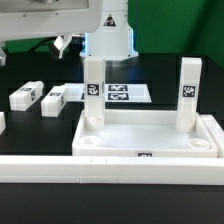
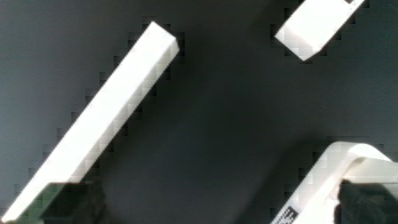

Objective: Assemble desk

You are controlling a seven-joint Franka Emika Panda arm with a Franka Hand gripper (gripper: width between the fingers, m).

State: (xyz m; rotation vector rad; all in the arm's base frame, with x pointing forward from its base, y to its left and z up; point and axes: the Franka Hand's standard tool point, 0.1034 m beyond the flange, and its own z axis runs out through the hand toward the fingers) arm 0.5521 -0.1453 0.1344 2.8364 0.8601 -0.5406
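1. Legs lie loose at the exterior view's left: an outer loose leg point(image 1: 27, 95) and an inner loose leg point(image 1: 53, 99), flat on the dark table and well apart from the tray. Fetching one looks to me like the step in hand. It would go best with a grip across the narrow sides near mid-length, then the leg turned upright and lowered square over a socket before any twisting.
2. Both loose legs slant with their long axes running back toward the exterior view's right.
3. The left upright leg point(image 1: 93, 90) stands in the far-left socket of the desk top point(image 1: 140, 133), long axis vertical, tag facing away from me.
4. The gripper point(image 2: 214, 202) hangs above the loose legs, released. The wrist view shows its fingers spread wide with nothing between them.
5. The desk top lies rim-up behind the long low rail point(image 1: 110, 170), its long axis across the exterior view. Its near sockets look empty.
6. The right upright leg point(image 1: 188, 95) stands vertical in the far-right socket.
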